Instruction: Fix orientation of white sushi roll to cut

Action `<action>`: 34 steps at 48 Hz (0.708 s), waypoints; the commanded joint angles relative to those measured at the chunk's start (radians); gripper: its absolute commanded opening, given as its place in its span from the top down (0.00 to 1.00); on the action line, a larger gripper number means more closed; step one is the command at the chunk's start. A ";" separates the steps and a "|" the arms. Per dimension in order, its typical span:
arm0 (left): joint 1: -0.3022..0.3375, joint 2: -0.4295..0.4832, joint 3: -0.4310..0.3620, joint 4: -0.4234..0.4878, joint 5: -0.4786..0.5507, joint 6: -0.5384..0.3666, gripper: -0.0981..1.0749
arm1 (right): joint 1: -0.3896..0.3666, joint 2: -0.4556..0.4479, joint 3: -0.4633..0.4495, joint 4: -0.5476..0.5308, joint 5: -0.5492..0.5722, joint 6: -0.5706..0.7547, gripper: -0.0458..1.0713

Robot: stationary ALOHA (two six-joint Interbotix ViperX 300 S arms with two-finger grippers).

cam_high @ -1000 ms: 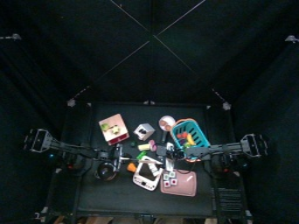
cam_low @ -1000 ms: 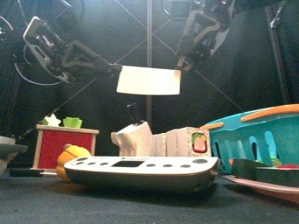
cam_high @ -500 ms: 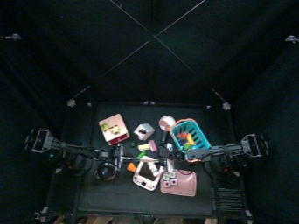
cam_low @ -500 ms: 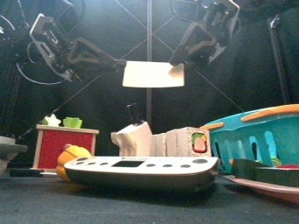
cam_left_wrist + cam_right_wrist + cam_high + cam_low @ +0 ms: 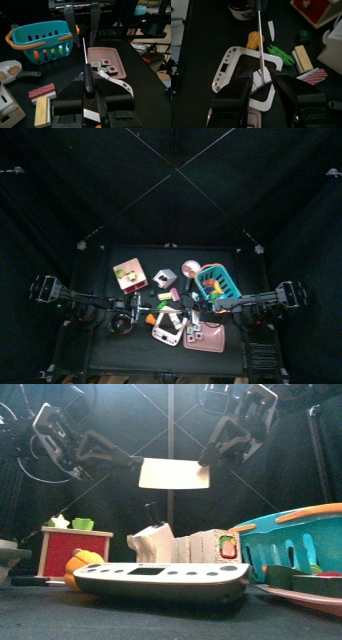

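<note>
My left gripper holds a knife with a broad blade in the air above the table's middle. My left gripper point(image 5: 138, 462) is shut on its black handle and my right gripper point(image 5: 206, 461) is open near the blade's end. In the wrist views the blade shows edge-on as a thin line point(image 5: 87, 60) point(image 5: 260, 40) between the jaws. White sushi rolls with red centres point(image 5: 111, 70) lie on a pink tray point(image 5: 107, 54) below. In the front view a sushi roll point(image 5: 210, 546) stands behind a white scale point(image 5: 160, 579).
A teal basket point(image 5: 297, 532) point(image 5: 40, 42) stands at the right. A red box point(image 5: 70, 550) with green pieces is at the left, with an orange piece point(image 5: 254, 39) near it. A knife point(image 5: 271, 30), a green piece point(image 5: 281, 55) and sliced rolls point(image 5: 43, 90) lie around the scale point(image 5: 241, 75).
The knife has stayed nearly in place. The right arm has dropped a bit. My left gripper keeps its hold.
</note>
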 commanded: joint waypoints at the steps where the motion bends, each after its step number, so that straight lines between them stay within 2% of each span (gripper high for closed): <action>1: 0.005 -0.021 0.012 -0.002 -0.011 0.002 0.58 | -0.005 -0.038 0.003 0.029 -0.003 0.003 0.25; 8: 0.003 -0.052 0.060 -0.009 -0.011 -0.003 0.58 | 0.002 -0.057 0.043 0.055 -0.003 0.003 0.17; 17: 0.005 -0.086 0.092 -0.031 -0.003 -0.002 0.58 | 0.051 -0.018 0.081 0.057 -0.014 0.005 0.17; 24: 0.005 -0.098 0.094 -0.049 -0.005 0.000 0.58 | 0.064 0.046 0.081 0.067 -0.040 0.006 0.22; 34: 0.005 -0.100 0.092 -0.052 -0.003 -0.002 0.58 | 0.064 0.140 0.078 0.067 -0.048 0.006 0.36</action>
